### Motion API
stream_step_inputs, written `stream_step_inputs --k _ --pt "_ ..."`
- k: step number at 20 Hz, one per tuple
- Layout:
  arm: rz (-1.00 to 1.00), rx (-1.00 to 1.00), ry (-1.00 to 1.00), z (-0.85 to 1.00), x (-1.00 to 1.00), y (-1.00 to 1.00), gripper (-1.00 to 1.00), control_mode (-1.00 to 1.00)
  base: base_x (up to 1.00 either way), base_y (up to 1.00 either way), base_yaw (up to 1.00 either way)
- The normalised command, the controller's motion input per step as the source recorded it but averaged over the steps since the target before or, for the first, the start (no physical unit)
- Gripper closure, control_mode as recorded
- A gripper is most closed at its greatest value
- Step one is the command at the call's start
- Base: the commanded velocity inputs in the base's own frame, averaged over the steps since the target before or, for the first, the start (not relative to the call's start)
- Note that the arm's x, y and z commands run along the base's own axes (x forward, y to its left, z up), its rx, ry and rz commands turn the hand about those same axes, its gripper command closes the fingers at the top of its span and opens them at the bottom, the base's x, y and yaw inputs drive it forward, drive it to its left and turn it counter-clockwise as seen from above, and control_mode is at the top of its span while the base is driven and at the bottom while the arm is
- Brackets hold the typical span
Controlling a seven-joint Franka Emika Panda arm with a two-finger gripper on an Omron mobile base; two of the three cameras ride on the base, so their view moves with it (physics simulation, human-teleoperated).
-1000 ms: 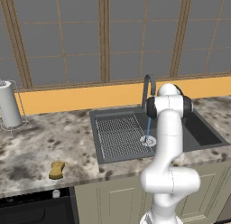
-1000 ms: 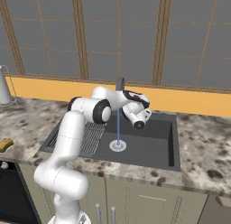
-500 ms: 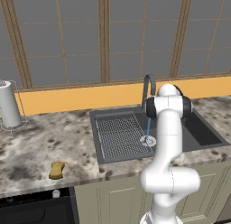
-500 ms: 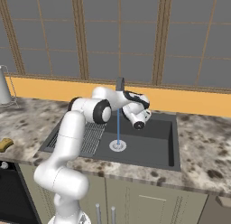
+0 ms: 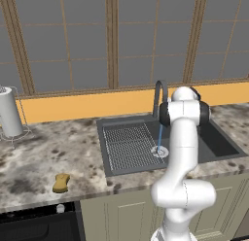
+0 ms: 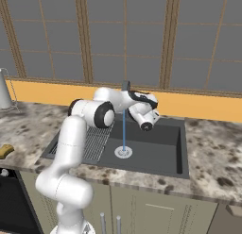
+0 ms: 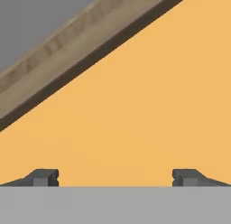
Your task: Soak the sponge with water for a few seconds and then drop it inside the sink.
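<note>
White arm rising from its base, bent at the elbow and reaching forward at mid height, wrist turned so the hand points ahead. Gripper point(image 7: 115, 178) with its two dark fingertips point(image 7: 44, 177) set wide apart at either side, nothing between them; hand body point(image 6: 145, 119) slightly angled downward.

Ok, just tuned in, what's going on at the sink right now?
The water is running from the faucet into the sink, but the sponge lies untouched on the counter, off to the left of the basin. The arm is raised above the sink with its gripper open and empty, facing the orange wall strip. The sponge has not yet been picked up.
</note>
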Motion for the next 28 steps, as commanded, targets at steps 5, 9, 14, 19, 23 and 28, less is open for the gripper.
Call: stream_step_inputs --k 5,9,14,19,23,28 --pt "-0.04 0.11 0.02 0.10 -0.35 -0.27 -1.00 -1.00 0.00 0.00 0.00" --pt "-0.05 0.12 0.05 0.09 -0.53 -0.25 -1.00 -1.00 0.00 0.00 0.00" --pt "-0.06 0.12 0.06 0.26 -0.57 -0.30 -1.00 -1.00 0.00 0.00 0.00" --pt "-0.06 0.13 0.09 0.32 -0.53 -0.37 -1.00 -1.00 0.00 0.00 0.00" --pt "-0.06 0.12 0.09 0.26 -0.67 -0.30 -1.00 -1.00 0.00 0.00 0.00" --pt "-0.04 0.08 0.14 0.55 -0.27 -0.31 -1.00 -1.00 0.00 0.00 0.00"
